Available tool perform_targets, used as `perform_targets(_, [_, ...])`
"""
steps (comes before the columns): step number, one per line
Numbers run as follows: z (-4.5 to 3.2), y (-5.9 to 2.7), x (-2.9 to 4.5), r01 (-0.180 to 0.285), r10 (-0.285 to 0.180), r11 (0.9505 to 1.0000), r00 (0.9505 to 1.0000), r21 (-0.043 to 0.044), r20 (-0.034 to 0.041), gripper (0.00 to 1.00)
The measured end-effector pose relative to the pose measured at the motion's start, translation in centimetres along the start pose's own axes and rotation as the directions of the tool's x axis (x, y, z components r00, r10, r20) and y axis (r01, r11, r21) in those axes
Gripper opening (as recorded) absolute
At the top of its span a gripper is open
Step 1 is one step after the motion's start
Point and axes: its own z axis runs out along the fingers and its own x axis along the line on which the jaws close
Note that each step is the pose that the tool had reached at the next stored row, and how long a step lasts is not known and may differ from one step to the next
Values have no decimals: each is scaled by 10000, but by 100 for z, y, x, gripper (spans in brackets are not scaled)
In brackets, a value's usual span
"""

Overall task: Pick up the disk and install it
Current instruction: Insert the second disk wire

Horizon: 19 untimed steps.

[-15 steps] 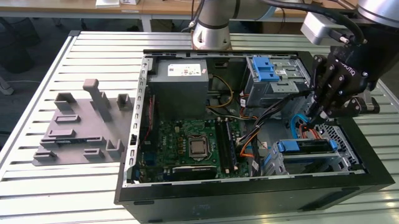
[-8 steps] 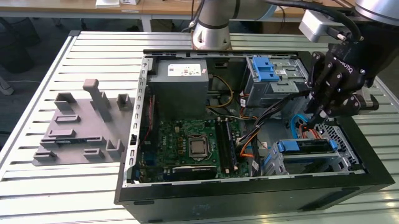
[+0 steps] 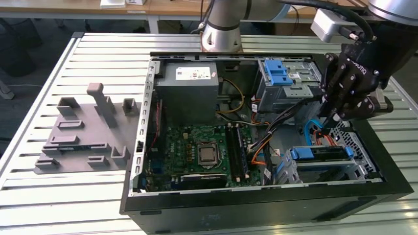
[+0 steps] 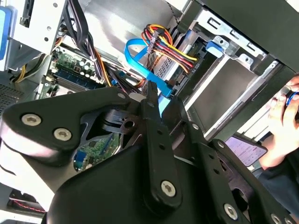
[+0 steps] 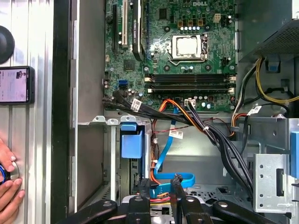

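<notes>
The black multi-link gripper (image 3: 346, 105) hangs over the open black computer case (image 3: 261, 205), above the case's side at the exterior view's right, just over the blue flat cable (image 3: 312, 128) and the bundled black and orange wiring (image 3: 274, 129). In the first wrist view its two black fingertips (image 5: 145, 185) stand a narrow gap apart with that blue cable (image 5: 175, 179) between them.

The flat silver disk with its blue plastic frame (image 3: 321, 153) sits in the grey metal drive cage (image 3: 356, 169) in the case corner at the exterior view's lower right, below the gripper and apart from it; in the first wrist view its blue frame end (image 5: 131, 142) shows in the bay.

Room around the gripper is tight: cage walls, cables and the case rim lie near. The green motherboard (image 3: 202, 152) lies on the case floor; a grey metal box with a white sticker (image 3: 189, 78) stands at the far wall.

The case rests on a slatted aluminium table (image 3: 98, 49). A grey moulded plastic holder with upright posts (image 3: 85, 132) lies beside the case, at the exterior view's left. A person's hand (image 5: 9, 186) and a dark phone (image 5: 16, 85) rest on the table beside the case in the first wrist view.
</notes>
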Motion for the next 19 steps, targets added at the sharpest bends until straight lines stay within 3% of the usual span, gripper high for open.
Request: perform_targets(19, [172, -6, -16, -3, 3, 10000, 9999, 1, -106, 30])
